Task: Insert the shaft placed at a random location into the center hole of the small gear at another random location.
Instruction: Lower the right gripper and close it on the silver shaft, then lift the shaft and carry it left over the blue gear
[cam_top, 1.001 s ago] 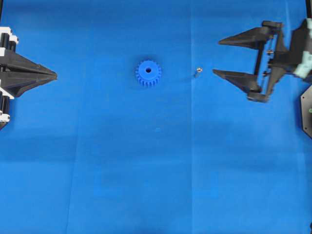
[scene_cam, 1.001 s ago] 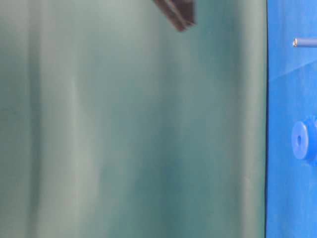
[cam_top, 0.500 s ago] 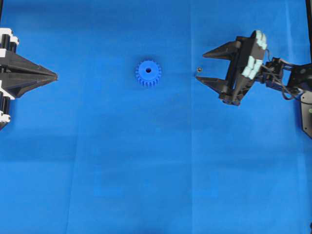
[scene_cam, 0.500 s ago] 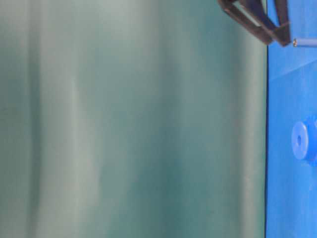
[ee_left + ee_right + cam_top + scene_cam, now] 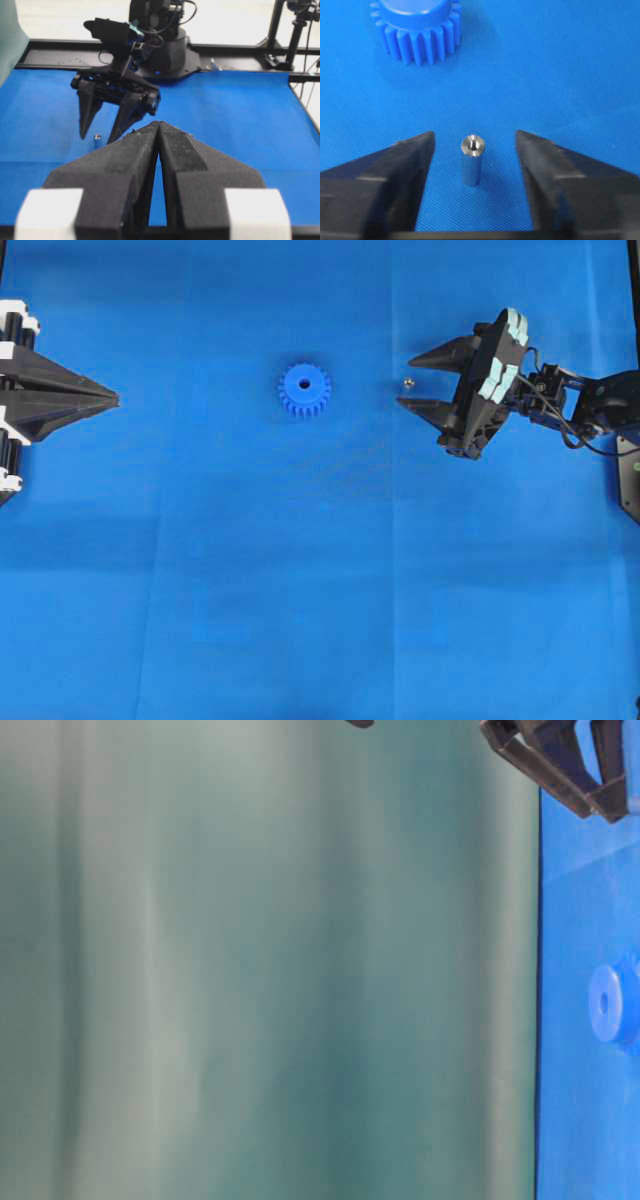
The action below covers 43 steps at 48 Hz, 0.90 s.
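The small gear (image 5: 304, 390), bright blue, lies flat on the blue mat with its center hole (image 5: 304, 384) facing up. The shaft (image 5: 407, 385), a tiny silvery pin, stands upright to the right of the gear. My right gripper (image 5: 406, 383) is open and straddles the shaft. In the right wrist view the shaft (image 5: 471, 160) stands between the two black fingers (image 5: 395, 165) with a gap on each side, touching neither. The gear (image 5: 415, 30) sits beyond it. My left gripper (image 5: 112, 397) is shut and empty at the far left, its tips (image 5: 158, 124) pressed together.
The blue mat (image 5: 320, 570) covers the table. The right arm's base (image 5: 165, 45) and a black frame rail (image 5: 240, 50) stand at the far edge in the left wrist view. In the table-level view a green backdrop (image 5: 270, 970) fills most of the frame.
My right gripper came in from the right and lowered around the shaft. Its jaws have since narrowed toward the pin. The shaft, the gear and the left gripper have not moved.
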Available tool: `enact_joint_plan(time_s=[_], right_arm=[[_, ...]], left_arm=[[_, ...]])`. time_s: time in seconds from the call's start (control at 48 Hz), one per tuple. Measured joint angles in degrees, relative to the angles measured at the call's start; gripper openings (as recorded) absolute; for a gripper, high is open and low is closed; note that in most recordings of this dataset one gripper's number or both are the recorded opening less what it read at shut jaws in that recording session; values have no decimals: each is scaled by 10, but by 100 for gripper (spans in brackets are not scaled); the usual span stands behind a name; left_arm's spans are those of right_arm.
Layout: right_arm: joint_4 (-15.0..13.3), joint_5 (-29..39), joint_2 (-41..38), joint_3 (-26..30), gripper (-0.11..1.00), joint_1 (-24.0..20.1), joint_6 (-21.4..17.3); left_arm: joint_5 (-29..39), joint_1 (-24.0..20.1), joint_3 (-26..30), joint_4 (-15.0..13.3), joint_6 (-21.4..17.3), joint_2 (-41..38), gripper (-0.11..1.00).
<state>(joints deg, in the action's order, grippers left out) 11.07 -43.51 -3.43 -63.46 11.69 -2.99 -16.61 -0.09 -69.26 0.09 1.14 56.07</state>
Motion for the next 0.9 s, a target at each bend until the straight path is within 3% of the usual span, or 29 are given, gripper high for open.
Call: enact_joint_plan(time_s=[0.083,0.146,0.5,0.897], right_arm=[[1,-1,0,0,12,0,0],[0,-1,0,0,3,0,0],[0,4,6,4,3,-2,-1],[1,141,131,42,3,-2,31]], left_arm=[[0,0,-1,0,2,0,2],[1,0,-1,0,2,0,2],[5,-1,-1,0,2,2,2],[7,0,-1,0,3,3,2]])
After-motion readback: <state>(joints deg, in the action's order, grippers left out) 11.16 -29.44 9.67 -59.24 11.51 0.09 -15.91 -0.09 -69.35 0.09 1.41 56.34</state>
